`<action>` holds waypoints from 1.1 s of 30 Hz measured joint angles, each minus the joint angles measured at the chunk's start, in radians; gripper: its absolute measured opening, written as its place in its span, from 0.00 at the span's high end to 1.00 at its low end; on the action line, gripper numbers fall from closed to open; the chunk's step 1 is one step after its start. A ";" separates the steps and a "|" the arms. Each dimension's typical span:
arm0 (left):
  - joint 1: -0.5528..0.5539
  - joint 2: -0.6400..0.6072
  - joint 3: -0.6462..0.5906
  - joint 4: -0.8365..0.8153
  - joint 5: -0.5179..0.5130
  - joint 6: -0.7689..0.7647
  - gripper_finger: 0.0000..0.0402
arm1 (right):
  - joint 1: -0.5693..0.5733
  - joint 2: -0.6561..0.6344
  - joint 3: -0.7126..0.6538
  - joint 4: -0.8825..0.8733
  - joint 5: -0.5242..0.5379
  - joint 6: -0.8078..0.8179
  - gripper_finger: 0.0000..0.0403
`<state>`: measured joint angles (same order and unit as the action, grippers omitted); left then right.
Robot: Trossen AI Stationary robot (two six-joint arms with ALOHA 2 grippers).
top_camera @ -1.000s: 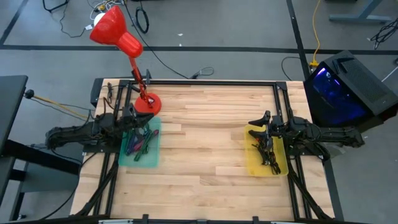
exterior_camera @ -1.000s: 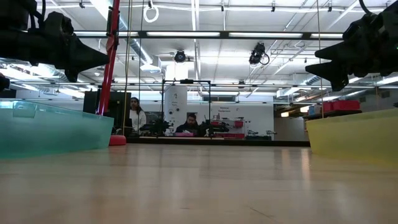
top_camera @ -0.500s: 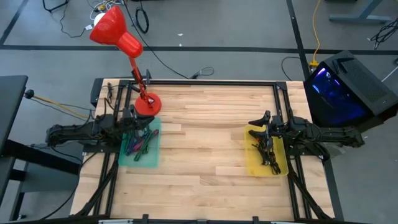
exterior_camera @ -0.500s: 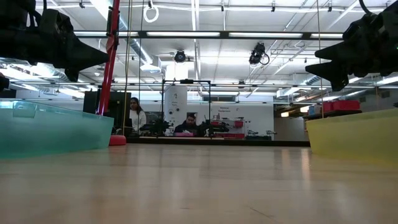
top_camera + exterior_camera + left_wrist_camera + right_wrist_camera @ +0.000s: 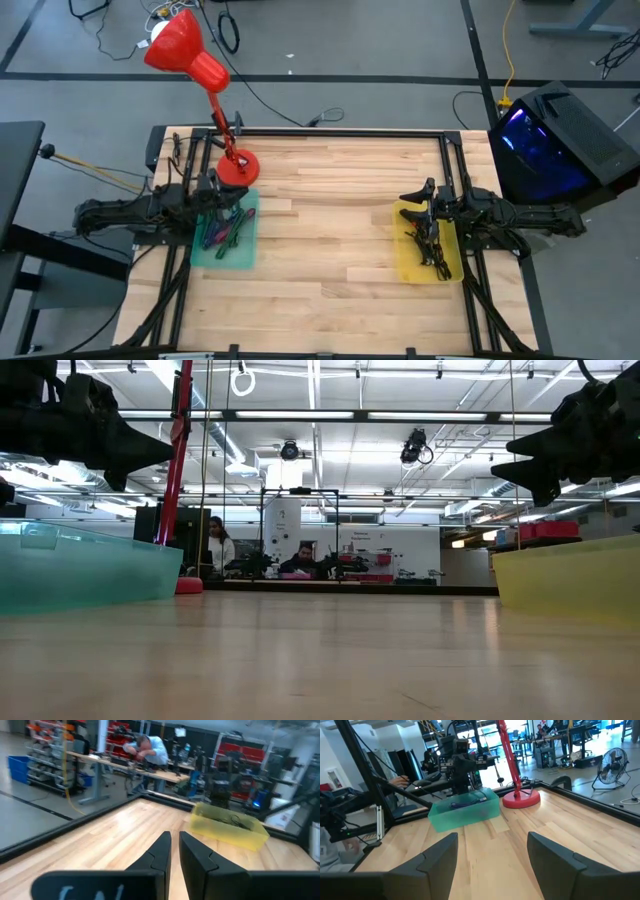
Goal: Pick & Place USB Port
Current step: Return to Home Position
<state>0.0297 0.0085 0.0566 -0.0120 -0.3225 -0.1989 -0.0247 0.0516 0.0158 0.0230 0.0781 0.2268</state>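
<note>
At the table's left a green bin (image 5: 224, 232) holds several coloured USB cables (image 5: 222, 228). At the right a yellow bin (image 5: 428, 245) holds dark cables (image 5: 430, 245). My left gripper (image 5: 228, 205) hovers level above the green bin, pointing toward the table's right; in its wrist view its fingers (image 5: 174, 836) stand shut with nothing between them. My right gripper (image 5: 408, 203) hovers level above the yellow bin, pointing toward the table's left. It is open (image 5: 492, 840) and holds nothing. Each wrist view shows the opposite bin: the yellow bin (image 5: 227, 827) and the green bin (image 5: 465, 810).
A red desk lamp stands on its round base (image 5: 238, 165) at the far left, just behind the green bin, and its head (image 5: 180, 45) leans out past the far edge. A black frame rail (image 5: 330, 132) runs along the table's edges. Bare wood (image 5: 320, 230) lies between the bins.
</note>
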 joint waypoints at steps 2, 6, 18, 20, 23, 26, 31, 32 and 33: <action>-0.022 0.008 0.001 -0.002 0.009 0.000 0.90 | 0.000 0.000 0.000 0.000 0.000 0.000 0.40; -0.039 0.007 0.001 -0.001 0.012 0.000 0.90 | 0.000 0.000 0.000 0.000 0.000 0.000 0.40; -0.040 0.007 0.001 -0.001 0.013 0.000 0.90 | 0.000 0.000 0.000 0.000 0.000 0.000 0.40; -0.040 0.007 0.001 -0.001 0.012 0.000 0.90 | 0.000 0.000 0.000 0.000 0.000 0.000 0.40; -0.040 0.007 0.001 -0.001 0.013 0.000 0.90 | 0.000 0.000 0.000 0.000 0.000 0.000 0.40; -0.040 0.007 0.001 -0.001 0.013 0.000 0.90 | 0.000 0.000 0.000 0.000 0.000 0.000 0.40; -0.040 0.007 0.001 -0.001 0.013 0.000 0.90 | 0.000 0.000 0.000 0.000 0.000 0.000 0.40; -0.040 0.007 0.001 -0.001 0.013 0.000 0.90 | 0.000 0.000 0.000 0.000 0.000 0.000 0.40; -0.040 0.007 0.001 -0.001 0.013 0.000 0.90 | 0.000 0.000 0.000 0.000 0.000 0.000 0.40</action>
<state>-0.0105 0.0154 0.0574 -0.0132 -0.3099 -0.1989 -0.0247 0.0516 0.0158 0.0227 0.0784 0.2268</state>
